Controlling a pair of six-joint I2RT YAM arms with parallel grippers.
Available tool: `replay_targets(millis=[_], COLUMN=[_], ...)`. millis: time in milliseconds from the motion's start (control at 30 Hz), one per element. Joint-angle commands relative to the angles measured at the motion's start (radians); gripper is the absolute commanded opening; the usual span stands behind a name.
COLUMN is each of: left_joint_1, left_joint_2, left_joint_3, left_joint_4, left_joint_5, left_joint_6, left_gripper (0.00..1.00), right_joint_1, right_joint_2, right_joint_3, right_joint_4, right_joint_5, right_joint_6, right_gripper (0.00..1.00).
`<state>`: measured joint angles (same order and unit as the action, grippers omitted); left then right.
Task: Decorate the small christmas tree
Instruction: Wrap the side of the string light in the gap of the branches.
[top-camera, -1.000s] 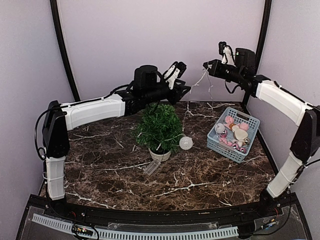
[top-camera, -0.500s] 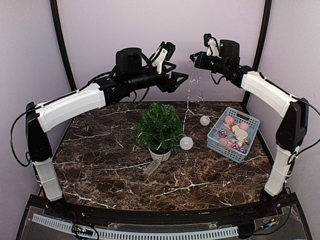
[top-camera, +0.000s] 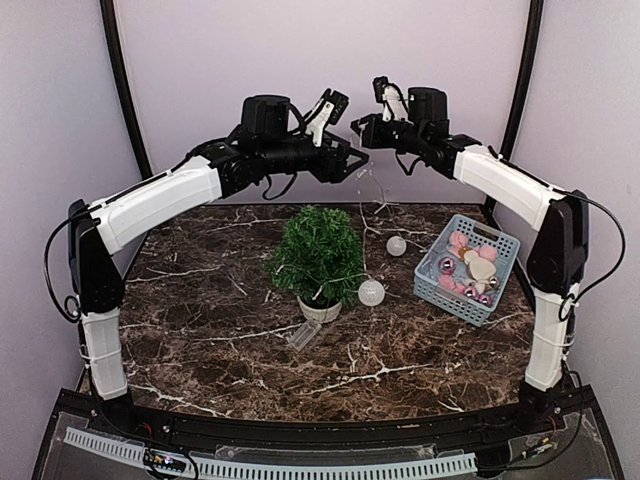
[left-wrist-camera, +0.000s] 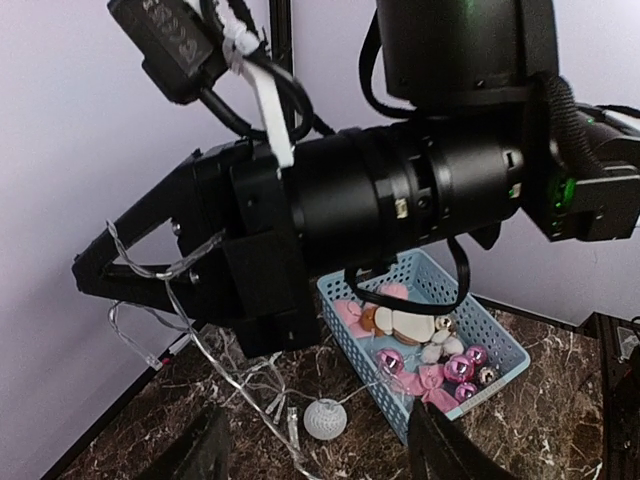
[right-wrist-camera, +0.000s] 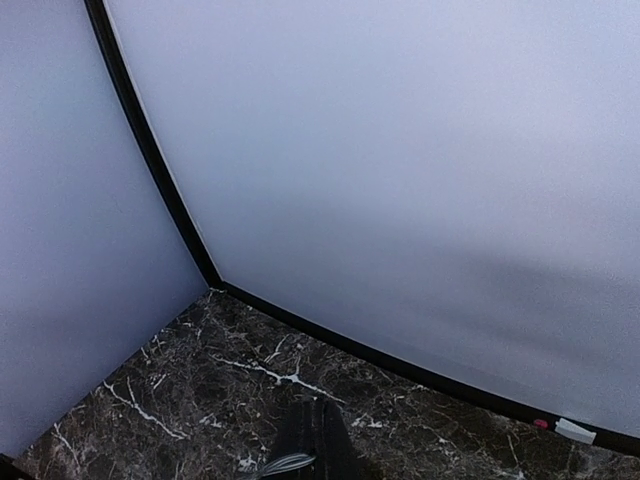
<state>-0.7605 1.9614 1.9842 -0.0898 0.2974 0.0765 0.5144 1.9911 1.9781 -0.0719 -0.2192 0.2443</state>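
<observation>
The small christmas tree (top-camera: 318, 252) stands mid-table in a pale pot (top-camera: 320, 310). High above and behind it, my right gripper (top-camera: 362, 128) is shut on a thin string of lights (top-camera: 372, 190); in its own view the shut fingers (right-wrist-camera: 322, 438) pinch the wire (right-wrist-camera: 285, 464). The string hangs down to one white ball (top-camera: 397, 245) on the table, and another ball (top-camera: 371, 292) lies beside the tree. My left gripper (top-camera: 350, 160) hovers open just under the right one. Its view shows the right gripper (left-wrist-camera: 100, 272), the wire (left-wrist-camera: 190, 330) and a ball (left-wrist-camera: 325, 420) below, nothing gripped.
A blue basket (top-camera: 467, 268) of pink and silver ornaments sits at the right (left-wrist-camera: 500, 345). A small clear battery case (top-camera: 303, 334) lies in front of the pot. Purple walls close in behind and at both sides.
Both grippers have swung left and closer together above the tree. The left gripper has opened. The right gripper has drawn the string along, and a white ball now lies between tree and basket.
</observation>
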Motion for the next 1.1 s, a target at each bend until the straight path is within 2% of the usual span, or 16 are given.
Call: replay_targets(millis=[0,333,567,900,967,1067], left_joint_1=[0.039,0.081,0.101,0.1,0.1,0.1], left_joint_2=[0.017,0.07,0.117,0.167,0.183,0.202], left_joint_3=[0.044,0.067,0.111,0.142,0.141,0.146], left_joint_4=[-0.031,-0.019,-0.008,-0.01,0.005,0.02], left_joint_5=[0.072,0.145,0.188,0.231,0.233,0.211], left_joint_6=[-0.064,-0.135,-0.163,-0.21,-0.224,-0.234], left_gripper=[0.6,0.57,0.5,0.5,0.44,0.28], right_joint_1=[0.019,0.035,0.06,0.09,0.098,0.106], right_joint_2=[-0.002,-0.002,-0.014,-0.038,-0.042,-0.05], right_joint_3=[0.048,0.045,0.05,0.026,0.027,0.031], right_joint_4=[0.038,0.048,0.024,-0.039,-0.056,-0.078], right_joint_5=[-0.017,-0.033,-0.017,0.0,0.011,0.032], right_joint_6=[-0.031,-0.06,-0.106,-0.133,-0.146,-0.157], right_gripper=[0.0,0.0,0.0,0.0,0.0,0.0])
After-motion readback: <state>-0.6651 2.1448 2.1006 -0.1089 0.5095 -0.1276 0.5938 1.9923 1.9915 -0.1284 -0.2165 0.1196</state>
